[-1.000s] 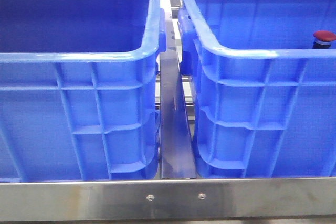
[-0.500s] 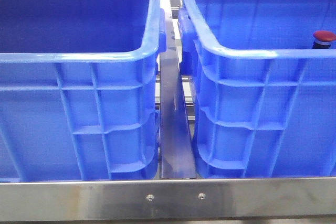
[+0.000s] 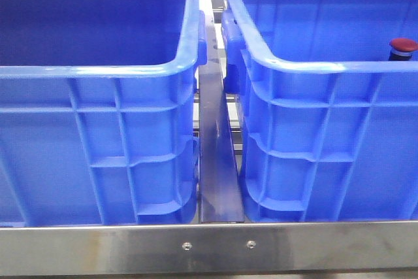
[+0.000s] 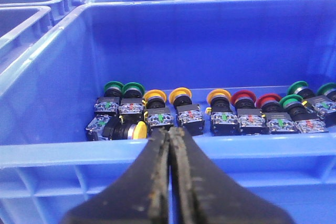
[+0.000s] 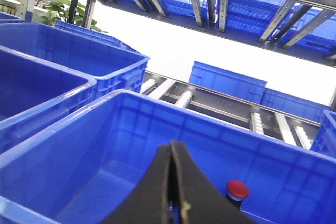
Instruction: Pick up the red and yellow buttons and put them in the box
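while both pincers sit pressed together and empty, the left gripper hangs at the supply crate rim, yellow buttons and red buttons beyond it. farther off, one red button already sits in the box.

Red button upright in right crate; yellow buttons rowed.

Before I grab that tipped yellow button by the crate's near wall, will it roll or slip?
The yellow button lies on its side; its round cap probably lets it roll. The smooth dome may slip in the pads; the blocky black body looks likelier to hold.
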Action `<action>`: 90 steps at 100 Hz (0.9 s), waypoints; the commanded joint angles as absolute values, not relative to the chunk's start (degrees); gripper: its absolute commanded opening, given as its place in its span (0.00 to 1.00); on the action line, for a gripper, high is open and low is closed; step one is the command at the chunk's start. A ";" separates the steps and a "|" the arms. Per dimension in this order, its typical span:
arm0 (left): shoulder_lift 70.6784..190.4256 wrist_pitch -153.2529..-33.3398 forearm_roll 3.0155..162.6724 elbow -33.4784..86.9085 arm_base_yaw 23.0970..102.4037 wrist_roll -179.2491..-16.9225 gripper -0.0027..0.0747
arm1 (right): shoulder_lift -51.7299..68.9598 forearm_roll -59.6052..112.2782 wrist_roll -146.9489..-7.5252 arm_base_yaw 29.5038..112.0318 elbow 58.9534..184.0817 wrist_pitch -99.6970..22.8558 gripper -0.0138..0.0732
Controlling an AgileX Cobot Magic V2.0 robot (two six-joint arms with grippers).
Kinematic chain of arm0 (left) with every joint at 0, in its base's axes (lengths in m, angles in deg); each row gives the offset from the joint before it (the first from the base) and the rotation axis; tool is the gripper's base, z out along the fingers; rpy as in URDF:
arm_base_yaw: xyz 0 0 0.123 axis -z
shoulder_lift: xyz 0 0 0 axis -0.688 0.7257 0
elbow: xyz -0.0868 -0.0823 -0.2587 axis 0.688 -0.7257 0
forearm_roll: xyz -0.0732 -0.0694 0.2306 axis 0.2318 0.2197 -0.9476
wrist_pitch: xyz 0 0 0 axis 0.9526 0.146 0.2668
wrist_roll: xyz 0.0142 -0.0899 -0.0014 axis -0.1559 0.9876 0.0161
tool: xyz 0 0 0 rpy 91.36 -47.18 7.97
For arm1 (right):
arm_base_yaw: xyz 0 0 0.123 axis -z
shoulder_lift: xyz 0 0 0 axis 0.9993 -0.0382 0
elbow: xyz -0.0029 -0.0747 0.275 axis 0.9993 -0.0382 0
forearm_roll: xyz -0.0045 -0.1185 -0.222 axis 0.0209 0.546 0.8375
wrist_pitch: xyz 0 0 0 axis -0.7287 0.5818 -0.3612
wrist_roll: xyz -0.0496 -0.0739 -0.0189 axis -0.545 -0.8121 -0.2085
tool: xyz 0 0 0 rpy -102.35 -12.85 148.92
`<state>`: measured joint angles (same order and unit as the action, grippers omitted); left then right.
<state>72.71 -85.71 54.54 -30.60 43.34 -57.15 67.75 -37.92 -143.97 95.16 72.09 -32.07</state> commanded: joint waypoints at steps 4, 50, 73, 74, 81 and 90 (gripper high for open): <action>70.93 -81.11 55.02 -31.77 43.19 -56.47 0.01 | 68.25 -39.84 -143.89 95.23 73.46 -33.74 0.05; 70.93 -81.11 55.02 -31.77 43.19 -56.47 0.01 | 68.24 -39.84 -143.89 93.95 73.46 -34.16 0.05; 70.93 -81.11 55.02 -31.77 43.19 -56.47 0.01 | 68.24 -34.17 -140.45 93.95 73.51 -39.70 0.05; 70.93 -81.11 55.02 -31.77 43.19 -56.47 0.01 | 68.24 -33.22 -139.73 93.95 73.51 -39.80 0.05; 70.93 -81.11 55.02 -31.77 43.19 -56.47 0.01 | 68.24 -25.48 -129.69 93.95 73.51 -40.42 0.05; 70.93 -81.11 55.02 -31.77 43.19 -56.47 0.01 | 68.24 -8.55 -111.71 93.93 73.64 -40.48 0.05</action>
